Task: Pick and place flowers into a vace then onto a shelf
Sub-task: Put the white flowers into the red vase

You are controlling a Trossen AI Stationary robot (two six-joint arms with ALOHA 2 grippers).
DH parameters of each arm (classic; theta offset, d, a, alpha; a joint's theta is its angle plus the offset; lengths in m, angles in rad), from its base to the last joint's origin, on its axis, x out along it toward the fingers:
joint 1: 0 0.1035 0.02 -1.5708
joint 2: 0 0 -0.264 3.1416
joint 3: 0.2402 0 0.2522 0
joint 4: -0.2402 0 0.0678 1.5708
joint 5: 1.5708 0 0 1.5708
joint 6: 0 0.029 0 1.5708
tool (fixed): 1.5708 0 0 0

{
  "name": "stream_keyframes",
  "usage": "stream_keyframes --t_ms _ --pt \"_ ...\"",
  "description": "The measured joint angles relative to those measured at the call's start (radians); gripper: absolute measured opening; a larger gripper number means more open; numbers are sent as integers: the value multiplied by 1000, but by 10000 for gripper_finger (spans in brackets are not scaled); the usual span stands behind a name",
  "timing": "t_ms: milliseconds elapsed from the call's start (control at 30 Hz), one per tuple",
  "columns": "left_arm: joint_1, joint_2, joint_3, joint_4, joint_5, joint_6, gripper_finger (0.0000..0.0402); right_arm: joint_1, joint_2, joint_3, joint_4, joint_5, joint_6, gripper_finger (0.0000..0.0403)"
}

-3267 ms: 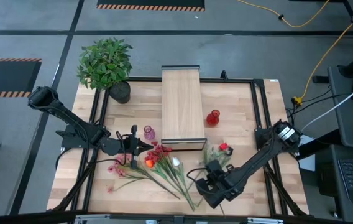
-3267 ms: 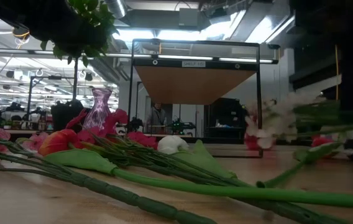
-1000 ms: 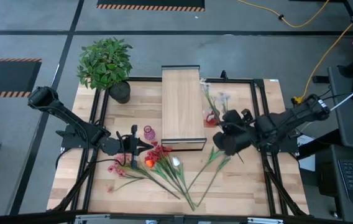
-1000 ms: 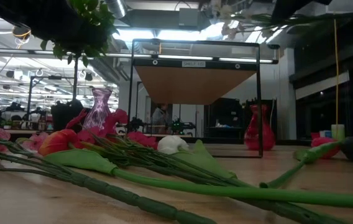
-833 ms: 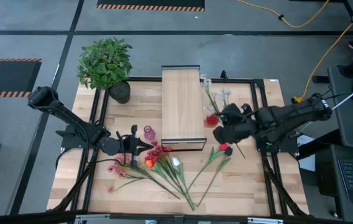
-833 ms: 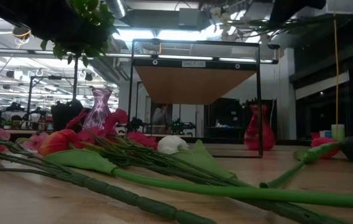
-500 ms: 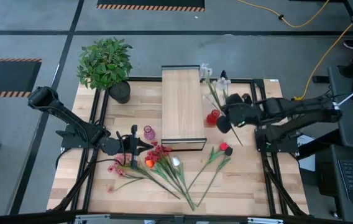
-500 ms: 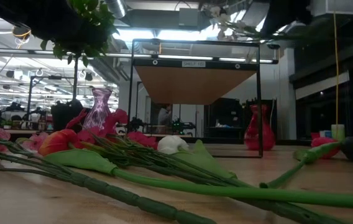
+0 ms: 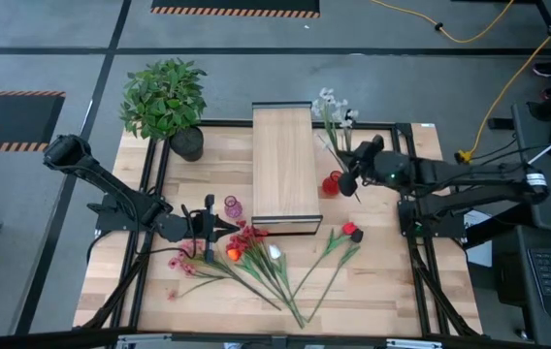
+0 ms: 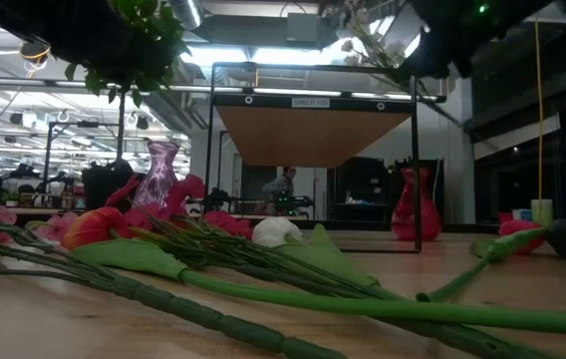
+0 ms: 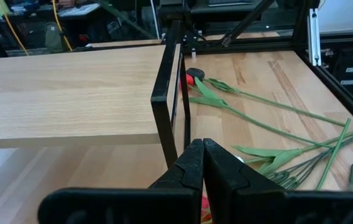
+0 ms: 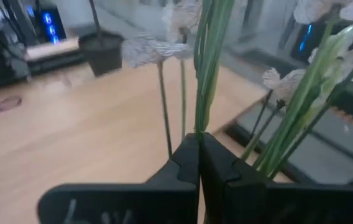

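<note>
Since a moment ago, my right gripper (image 9: 350,181) has swung farther toward the table's back edge, lifted, arm stretched nearly level from the right. Its fingers are clamped on white flowers (image 9: 330,109) whose blossoms reach out ahead of it, beyond the shelf's (image 9: 283,165) far right corner. Just beside it sits the red vase (image 9: 332,182). My left gripper (image 9: 225,228) waits closed by the shelf's near end, next to the pink vase (image 9: 233,206), with loose stems (image 9: 261,257) just beyond.

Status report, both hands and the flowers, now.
Right hand shut on white flowers, above red vase. Left hand shut, empty, by shelf. Nothing blocking.
</note>
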Motion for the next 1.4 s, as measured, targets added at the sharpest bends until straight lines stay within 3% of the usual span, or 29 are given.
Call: stream_keyframes --t_ms 67,200,333,667,900,1133,1400 --pt "0 0 0 0 -1 0 4 -17 -17 -54 117 -6 -55 0" --pt "0 0 0 0 -4 10 4 -55 -44 -161 372 -121 -149 0" --pt "0 0 0 5 -33 17 4 -102 -72 -240 533 -155 -202 0" --pt "0 0 0 53 -48 17 4 -209 -139 -270 645 -365 -229 0" --pt "0 0 0 53 -49 33 4 -228 -139 -326 764 -365 -257 0" --pt "0 0 0 54 -50 35 4 -233 -128 -483 1035 -364 -262 0" --pt "0 0 0 84 -60 36 4 -239 -112 -514 1103 -354 -274 0"
